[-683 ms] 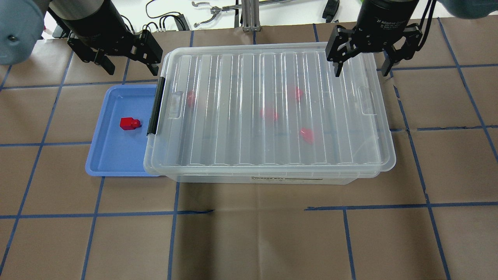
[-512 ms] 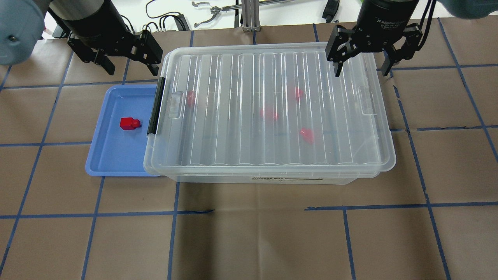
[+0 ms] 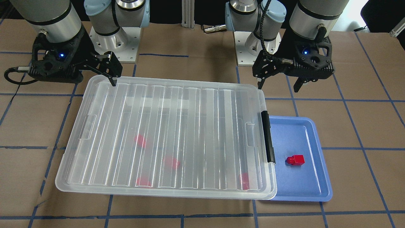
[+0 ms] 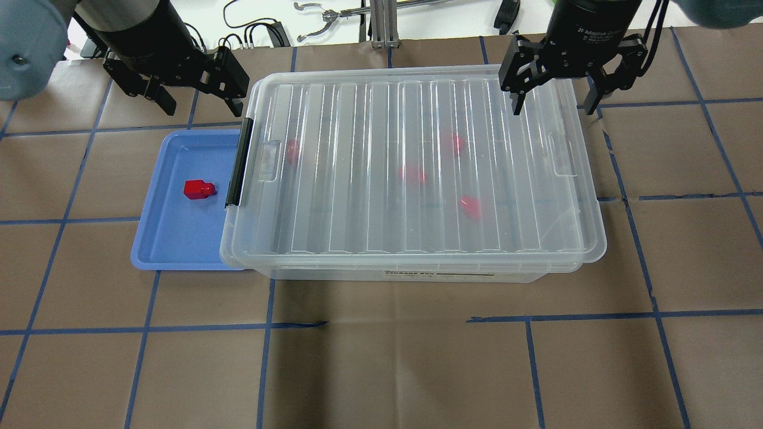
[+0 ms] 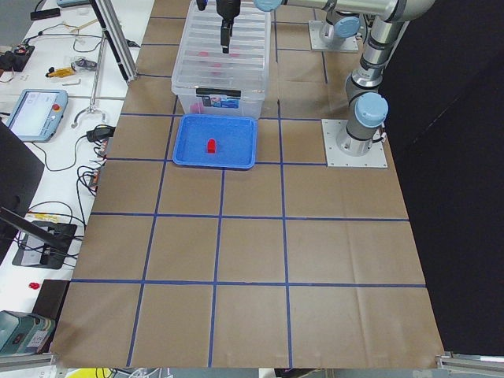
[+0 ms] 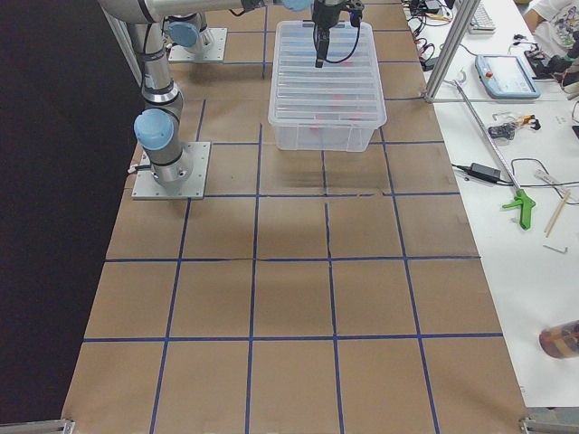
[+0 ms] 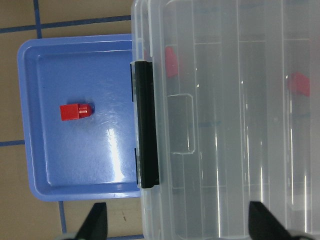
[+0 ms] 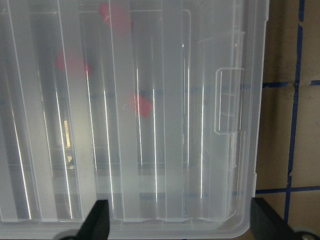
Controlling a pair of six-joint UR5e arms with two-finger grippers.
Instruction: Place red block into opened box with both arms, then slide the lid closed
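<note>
**Desk:** What's in shot?

**Photog:** Table under brown paper [image 4: 381, 369] w/ a blue tape grid. At ctr, a large shallow clear plastic box [image 4: 417, 275]. Its flat ribbed clear plastic lid [image 4: 357, 119] lies on top and covers it.

**Desk:** Where's the red block?

**Photog:** The small glossy red plastic block [image 4: 198, 189] is outside the box. It lies in a blue plastic tray [image 4: 173, 250] to the box's left, approx mid-tray, w/ its stub pointing right toward the box. It's well apart from both grippers. The box's left end sits over the tray's right edge. A black latch bar [image 4: 238, 164] runs along that short end, btwn the block and the lid.

**Desk:** Anything inside the box?

**Photog:** Four more red blocks [image 4: 411, 174] show blurred through the lid. One is near the latch end, three are nearer ctr and right.

**Desk:** And the grippers?

**Photog:** The black two-finger left gripper [image 4: 202, 108] has its fingers spread wide and holds nothing. It hangs past the tray's far edge, just beside the lid's far left corner. Its wrist cam looks straight down on the tray, block and latch bar. The right gripper [image 4: 554, 110] is likewise spread wide and empty, at the lid's far right corner. One finger is over the lid, the other past its right edge over the paper. Can't tell whether either tip touches the plastic.
</note>
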